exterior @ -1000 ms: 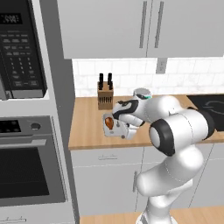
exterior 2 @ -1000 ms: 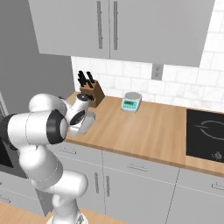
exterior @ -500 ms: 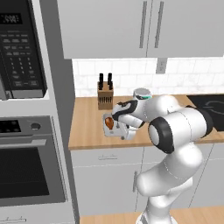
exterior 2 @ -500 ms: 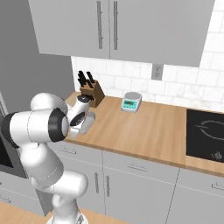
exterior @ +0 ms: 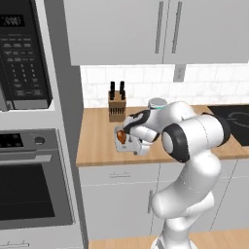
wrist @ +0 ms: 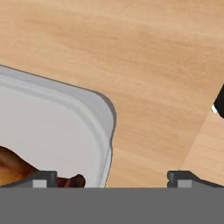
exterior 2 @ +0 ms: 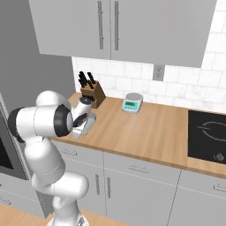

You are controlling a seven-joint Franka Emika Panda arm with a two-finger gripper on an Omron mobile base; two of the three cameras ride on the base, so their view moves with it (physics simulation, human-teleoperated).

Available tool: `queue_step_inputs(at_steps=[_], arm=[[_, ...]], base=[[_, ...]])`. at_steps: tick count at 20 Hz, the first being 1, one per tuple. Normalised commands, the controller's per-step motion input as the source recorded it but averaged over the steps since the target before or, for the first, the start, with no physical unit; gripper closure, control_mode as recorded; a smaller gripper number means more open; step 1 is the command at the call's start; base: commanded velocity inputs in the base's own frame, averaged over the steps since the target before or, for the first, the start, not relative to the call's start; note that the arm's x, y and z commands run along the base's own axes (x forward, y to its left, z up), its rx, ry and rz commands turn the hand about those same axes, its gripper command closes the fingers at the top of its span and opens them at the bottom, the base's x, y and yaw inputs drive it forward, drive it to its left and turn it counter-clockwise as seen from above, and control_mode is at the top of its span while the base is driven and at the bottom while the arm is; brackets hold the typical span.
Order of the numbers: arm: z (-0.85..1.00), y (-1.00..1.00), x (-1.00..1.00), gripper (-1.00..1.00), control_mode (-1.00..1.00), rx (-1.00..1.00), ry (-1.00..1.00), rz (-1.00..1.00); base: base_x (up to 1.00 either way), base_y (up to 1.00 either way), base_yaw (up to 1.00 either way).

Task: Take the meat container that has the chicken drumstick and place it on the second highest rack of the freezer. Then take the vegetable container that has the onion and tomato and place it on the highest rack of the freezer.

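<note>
The meat container (exterior: 126, 145) is a pale grey tray on the wooden counter, with the orange-brown chicken drumstick (exterior: 121, 137) inside it. My gripper (exterior: 132, 144) hangs low over the tray's right side. In the hand view, my gripper (wrist: 113, 179) is open, and the meat container's rounded corner rim (wrist: 106, 131) lies between the two fingertips. One fingertip (wrist: 43, 178) stands over the tray by the chicken drumstick (wrist: 13, 168), the other over bare wood. From the right, the meat container (exterior 2: 88, 125) peeks out behind my arm. The freezer and the vegetable container are out of view.
A knife block (exterior: 116, 104) stands at the wall behind the tray. A small kitchen scale (exterior 2: 132, 102) sits further right, and a black cooktop (exterior 2: 207, 137) beyond it. A wall oven (exterior: 29, 185) and microwave (exterior: 22, 58) fill the tall unit to the left. Cabinets hang overhead.
The arm has shifted only slightly over the tray. The tray has not moved, and the jaws stay wide apart.
</note>
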Motion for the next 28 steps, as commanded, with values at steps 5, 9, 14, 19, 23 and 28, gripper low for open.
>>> queue_step_inputs(at_steps=[5,9,14,19,23,28], arm=[[-0.35,0.04,0.29,1.0,-1.0,0.0,0.0,0.0],[-0.67,0.27,0.16,1.0,-1.0,0.0,0.01,-0.01],[-0.19,0.0,-0.05,1.0,-1.0,0.0,0.0,0.0],[0.07,-0.08,-0.56,1.0,-1.0,0.0,0.0,0.25],[0.37,-0.32,-0.86,1.0,-1.0,-0.05,-0.05,0.43],[0.89,-0.44,-0.74,1.0,-1.0,-0.1,-0.1,0.52]], base=[[0.0,0.0,0.0],[0.0,0.0,0.0],[0.0,0.0,0.0],[0.0,0.0,0.0],[0.0,0.0,0.0],[0.0,0.0,0.0]])
